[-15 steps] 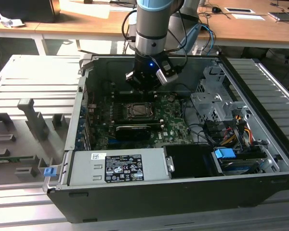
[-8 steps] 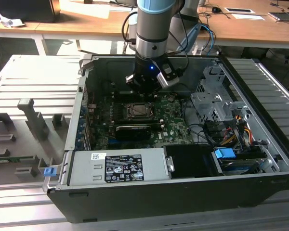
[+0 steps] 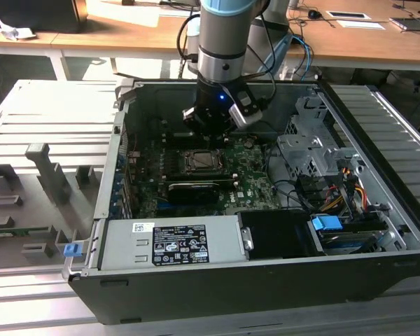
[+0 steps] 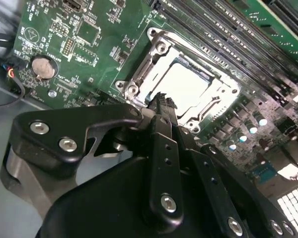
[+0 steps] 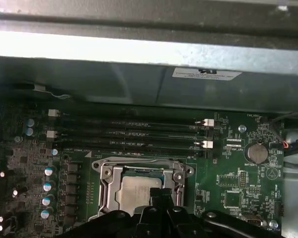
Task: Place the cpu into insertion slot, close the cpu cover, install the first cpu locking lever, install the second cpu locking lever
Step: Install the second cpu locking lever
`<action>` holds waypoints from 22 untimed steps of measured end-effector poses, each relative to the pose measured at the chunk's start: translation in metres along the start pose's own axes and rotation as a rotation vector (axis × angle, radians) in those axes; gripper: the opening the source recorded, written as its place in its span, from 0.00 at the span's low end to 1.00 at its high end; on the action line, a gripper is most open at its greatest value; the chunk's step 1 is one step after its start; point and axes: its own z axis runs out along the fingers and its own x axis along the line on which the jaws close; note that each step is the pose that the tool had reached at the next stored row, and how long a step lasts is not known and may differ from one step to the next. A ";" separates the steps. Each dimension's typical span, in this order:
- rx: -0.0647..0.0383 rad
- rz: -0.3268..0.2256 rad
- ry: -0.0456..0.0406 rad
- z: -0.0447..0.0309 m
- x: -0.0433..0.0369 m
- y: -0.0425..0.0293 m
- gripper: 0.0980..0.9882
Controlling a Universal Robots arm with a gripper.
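The cpu [image 4: 186, 85] is seen seated in the insertion slot [image 5: 141, 191], with the cpu cover [image 4: 154, 59] laid down around it. The gripper [image 4: 161, 101], its fingers pressed together and holding nothing, hovers at the cover's edge; a skewed push could be expected to shift the cover.

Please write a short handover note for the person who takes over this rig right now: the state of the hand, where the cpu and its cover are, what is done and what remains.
Hand: shut, holds nothing, its tips hover just at the near edge of the socket in both wrist views.
Cpu: seated in the insertion slot on the green motherboard, pale face up.
Cpu cover: looks lowered flat, framing the cpu.
Done: cpu placed; cover apparently closed.
Left: the two locking levers; I cannot tell from these views whether either one is latched, so check before you continue.
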 end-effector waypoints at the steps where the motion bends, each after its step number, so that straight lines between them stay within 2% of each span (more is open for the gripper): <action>1: 0.000 0.000 0.0001 -0.0001 0.0000 -0.0005 0.01; 3: 0.000 0.000 0.0002 -0.0003 0.0003 -0.0040 0.01; 5: 0.000 0.000 0.0001 -0.0008 0.0008 -0.0113 0.01; 9: -0.001 0.000 0.0004 -0.0014 0.0014 -0.0207 0.01; 10: -0.006 0.000 0.0001 -0.0021 0.0020 -0.0310 0.01; 11: -0.007 0.000 0.0002 -0.0025 0.0023 -0.0370 0.01; 12: -0.008 0.000 0.0001 -0.0028 0.0026 -0.0419 0.01; 14: -0.008 -0.001 0.0001 -0.0031 0.0030 -0.0472 0.01; 17: -0.009 -0.010 0.0006 -0.0029 0.0036 -0.0492 0.01; 22: -0.009 -0.029 0.0021 -0.0013 0.0221 -0.0498 0.01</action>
